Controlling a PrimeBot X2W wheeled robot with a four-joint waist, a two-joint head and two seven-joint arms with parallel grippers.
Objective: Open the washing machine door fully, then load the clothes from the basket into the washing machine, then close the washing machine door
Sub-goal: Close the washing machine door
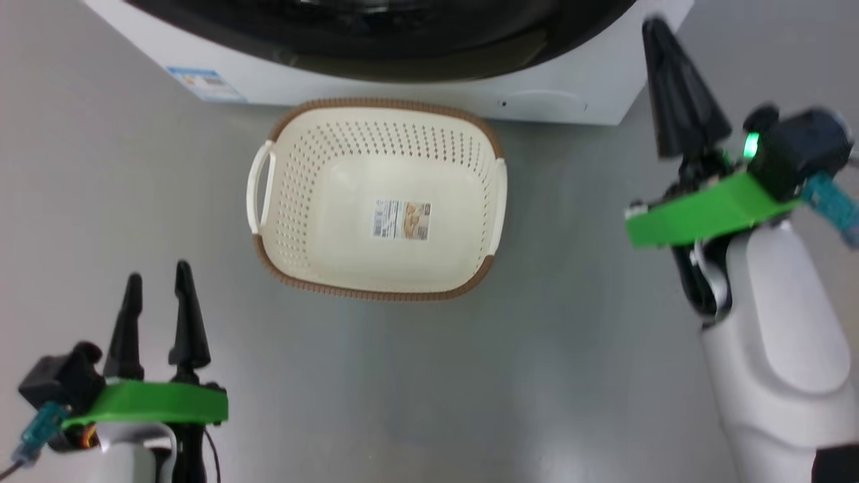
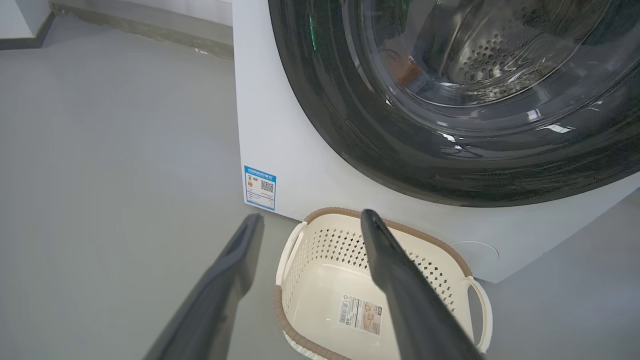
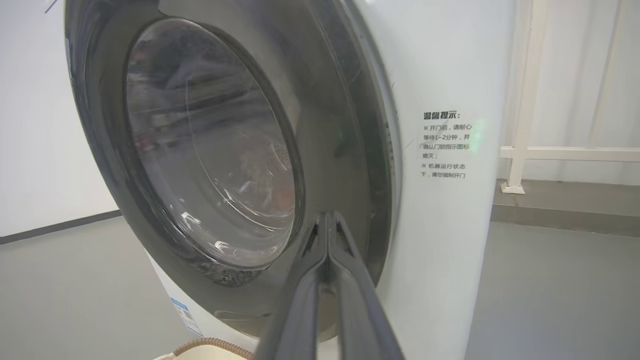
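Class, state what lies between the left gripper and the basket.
Bare grey floor lies between the left gripper and the basket, as the head view shows.

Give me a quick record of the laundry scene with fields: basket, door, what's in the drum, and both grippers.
basket: empty, on the floor in front of the washer
door: looks shut, flush with the washer front
drum: orange-brown patch shows through the glass; cannot tell what it is
left gripper: open, empty, raised well above the floor, left of the basket
right gripper: shut, empty, tips at the door's rim; contact unclear
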